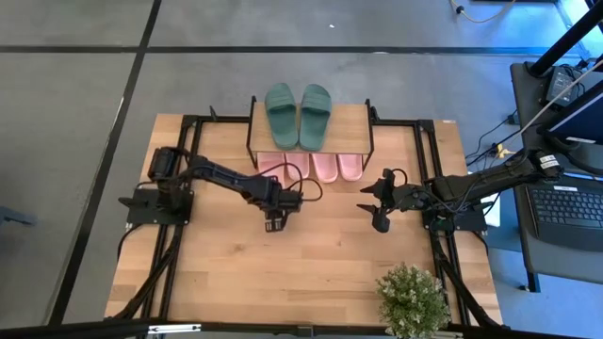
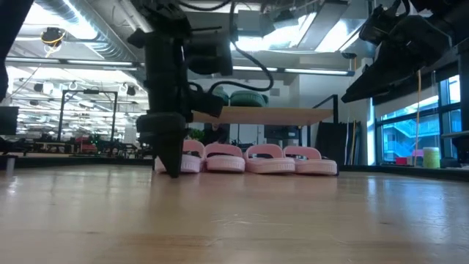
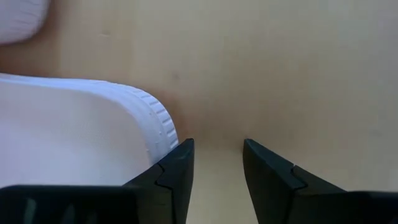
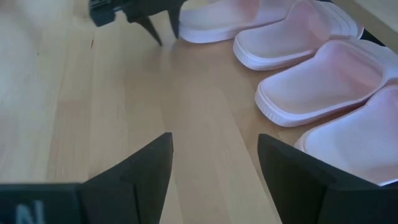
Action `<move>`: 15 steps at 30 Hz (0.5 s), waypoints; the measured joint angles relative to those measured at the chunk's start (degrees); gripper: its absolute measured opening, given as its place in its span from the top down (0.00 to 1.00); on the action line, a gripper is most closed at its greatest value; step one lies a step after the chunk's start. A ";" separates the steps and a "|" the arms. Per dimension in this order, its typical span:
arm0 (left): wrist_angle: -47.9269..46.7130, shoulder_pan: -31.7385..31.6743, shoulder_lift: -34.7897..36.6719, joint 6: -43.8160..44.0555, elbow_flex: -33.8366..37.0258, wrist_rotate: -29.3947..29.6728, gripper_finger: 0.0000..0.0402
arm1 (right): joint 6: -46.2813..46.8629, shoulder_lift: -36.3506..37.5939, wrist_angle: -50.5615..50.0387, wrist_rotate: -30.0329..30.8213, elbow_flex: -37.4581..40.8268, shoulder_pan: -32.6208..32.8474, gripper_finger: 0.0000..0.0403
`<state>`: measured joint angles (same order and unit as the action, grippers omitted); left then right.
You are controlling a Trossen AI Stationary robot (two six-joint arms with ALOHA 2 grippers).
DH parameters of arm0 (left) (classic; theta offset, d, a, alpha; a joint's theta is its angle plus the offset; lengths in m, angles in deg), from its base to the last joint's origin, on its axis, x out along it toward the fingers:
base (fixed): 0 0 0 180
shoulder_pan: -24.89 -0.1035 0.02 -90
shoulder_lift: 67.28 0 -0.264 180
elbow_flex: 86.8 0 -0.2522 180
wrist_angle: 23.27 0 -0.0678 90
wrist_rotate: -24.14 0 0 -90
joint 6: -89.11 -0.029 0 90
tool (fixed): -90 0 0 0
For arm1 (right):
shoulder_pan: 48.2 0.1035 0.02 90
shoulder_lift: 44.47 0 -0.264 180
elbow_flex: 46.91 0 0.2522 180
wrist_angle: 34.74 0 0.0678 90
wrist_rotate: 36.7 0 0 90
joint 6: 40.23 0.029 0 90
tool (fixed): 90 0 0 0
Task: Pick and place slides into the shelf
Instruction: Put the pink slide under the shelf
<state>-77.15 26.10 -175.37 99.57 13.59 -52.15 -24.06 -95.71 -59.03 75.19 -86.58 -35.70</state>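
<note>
Pink slide (image 3: 74,134) beside left fingers (image 3: 177,171), ungripped.

Shelf (image 1: 339,118) at the worktop's (image 1: 311,273) 12 o'clock edge.
Two slides (image 1: 299,115) side by side on the shelf.
Four slides (image 2: 249,158) in a row beneath it.
Left gripper (image 1: 273,224) at 6 o'clock of the row's left end.
Right gripper (image 1: 377,217) at 5 o'clock of the shelf.
Plant (image 1: 412,299) at the worktop's 5 o'clock corner.
</note>
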 joint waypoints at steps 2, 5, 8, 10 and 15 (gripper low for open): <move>0.17 -1.13 -0.02 -1.41 0.02 0.38 0.68 | -0.11 0.00 -0.03 0.00 0.00 0.01 0.41; 0.49 -3.00 -0.02 -2.12 0.02 0.32 0.68 | -0.13 0.00 -0.06 0.02 0.00 -0.01 0.41; 0.69 -4.93 -0.07 -3.71 0.03 0.31 0.68 | -0.13 0.00 -0.07 0.01 0.00 0.01 0.41; 1.12 -6.03 -0.07 -4.86 0.05 0.29 0.68 | -0.13 0.00 -0.08 0.00 0.00 -0.01 0.41; 2.05 -8.61 -0.09 -7.02 0.07 0.08 0.68 | -0.15 0.00 -0.08 0.02 0.00 0.00 0.41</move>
<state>-75.10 17.49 -175.46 92.55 13.66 -52.07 -24.22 -95.71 -59.11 75.21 -86.58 -35.70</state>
